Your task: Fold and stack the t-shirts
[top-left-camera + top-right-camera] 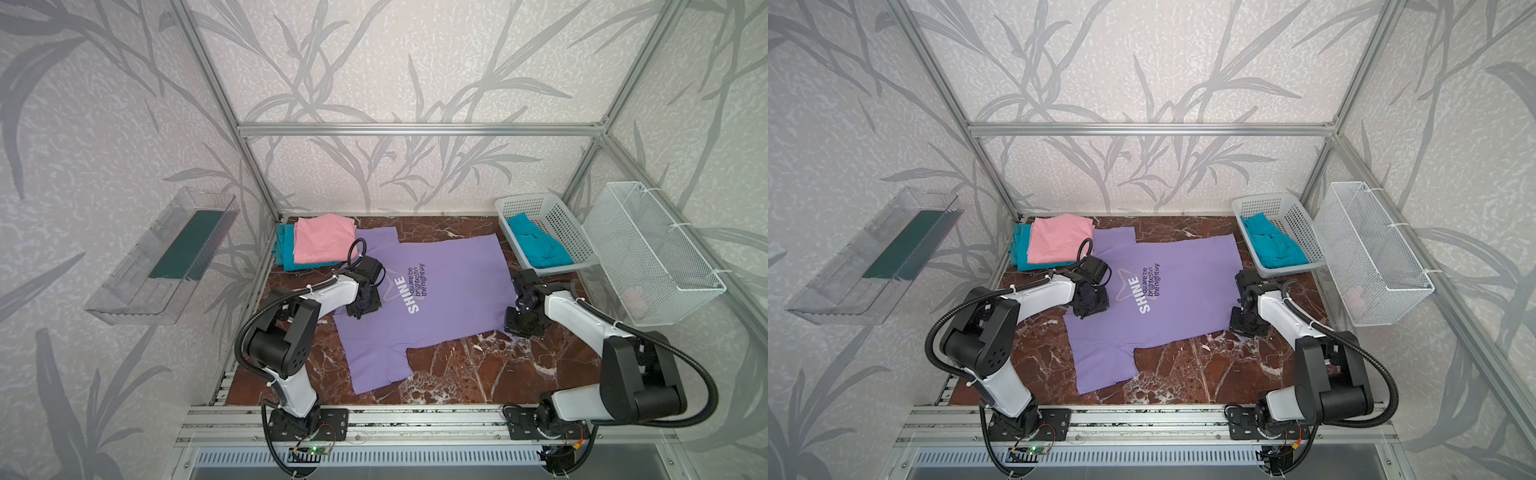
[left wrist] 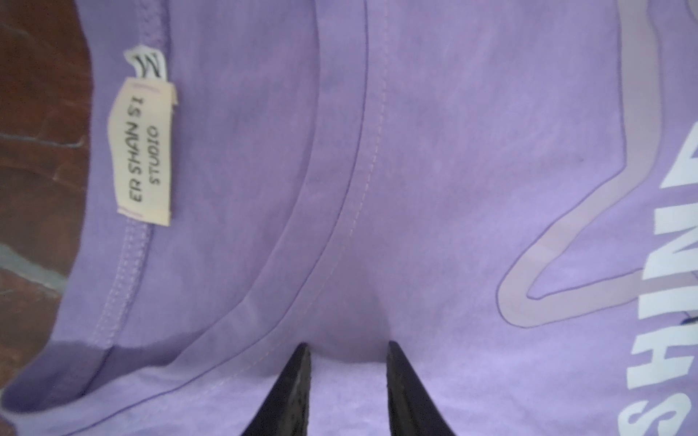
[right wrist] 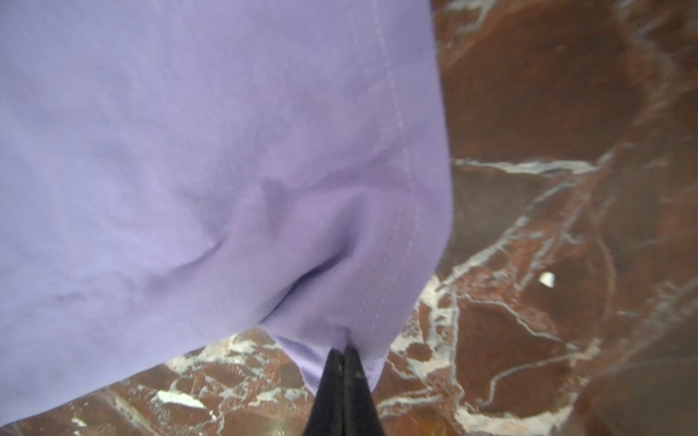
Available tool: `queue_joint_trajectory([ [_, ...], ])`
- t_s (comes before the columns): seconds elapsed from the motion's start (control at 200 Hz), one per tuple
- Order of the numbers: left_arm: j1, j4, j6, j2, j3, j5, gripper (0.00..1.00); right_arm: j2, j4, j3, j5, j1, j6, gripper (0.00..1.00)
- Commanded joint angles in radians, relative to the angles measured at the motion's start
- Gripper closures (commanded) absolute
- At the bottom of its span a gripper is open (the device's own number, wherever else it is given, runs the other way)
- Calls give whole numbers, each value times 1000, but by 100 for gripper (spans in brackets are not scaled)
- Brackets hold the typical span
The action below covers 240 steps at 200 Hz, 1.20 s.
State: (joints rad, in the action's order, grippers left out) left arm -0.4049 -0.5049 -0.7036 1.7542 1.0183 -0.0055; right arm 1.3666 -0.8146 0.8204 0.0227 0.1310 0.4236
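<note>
Right wrist view: your right gripper is pinched together on the hem corner of the lavender t-shirt, and the cloth puckers toward the grip. Left gripper: jaws apart, tips pressed onto the shirt just beside the collar seam.

Shirt lies spread, print up, mid-table on the red marbled table.

Judged step: spreading this shirt flat before folding. Next you let go of the hem; the thin, limp knit may drag.

Pink t-shirt sits folded on the folded teal t-shirt. The crumpled teal t-shirt waits in the perforated basket.
</note>
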Motion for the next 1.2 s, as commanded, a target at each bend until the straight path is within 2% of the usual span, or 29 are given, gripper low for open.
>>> queue_joint_trajectory([
  [0.0, -6, 1, -4, 85, -30, 36, 65, -99, -137, 36, 39, -11, -18, 100],
  [0.415, 1, -20, 9, 68, -31, 19, 65, -334, -235, 25, 98, -42, 20, 100],
  [0.435, 1, -20, 8, 63, -32, 19, 65, -334, -239, 29, 98, -42, 21, 96],
  [0.44, 1, -20, 8, 61, -33, 19, 65, -334, -240, 30, 99, -42, 21, 90],
  [0.45, 1, -21, 7, 59, -35, 19, 65, -334, -241, 31, 100, -42, 21, 88],
  [0.455, 1, -21, 7, 58, -35, 19, 65, -335, -244, 32, 101, -42, 22, 82],
  [0.48, 1, -25, 7, 52, -36, 17, 65, -337, -245, 35, 107, -42, 20, 67],
  [0.515, 1, -32, 6, 43, -39, 16, 65, -341, -245, 38, 115, -42, 20, 50],
  [0.54, 1, -40, 6, 34, -39, 14, 65, -345, -245, 41, 120, -42, 20, 44],
  [0.59, 1, -60, 3, 12, -37, 11, 65, -348, -241, 48, 126, -44, 14, 40],
  [0.67, -2, -103, -3, -44, -39, 5, 65, -353, -221, 54, 95, -42, -21, 40],
  [0.705, -5, -127, -6, -75, -39, -2, 64, -352, -213, 54, 70, -42, -33, 43],
  [0.79, -15, -193, -10, -159, -46, -49, 64, -329, -186, 48, 9, -31, -63, 58],
  [0.94, -15, -241, 19, -250, -17, -130, 62, -261, -76, 48, -6, 58, -55, 64],
  [1.04, -12, -206, 45, -231, 69, -189, 61, -183, 31, 103, 23, 140, -67, 64],
  [1.195, 14, -177, 101, -70, 326, -251, 54, -14, 174, 243, 21, 142, -114, 66],
])
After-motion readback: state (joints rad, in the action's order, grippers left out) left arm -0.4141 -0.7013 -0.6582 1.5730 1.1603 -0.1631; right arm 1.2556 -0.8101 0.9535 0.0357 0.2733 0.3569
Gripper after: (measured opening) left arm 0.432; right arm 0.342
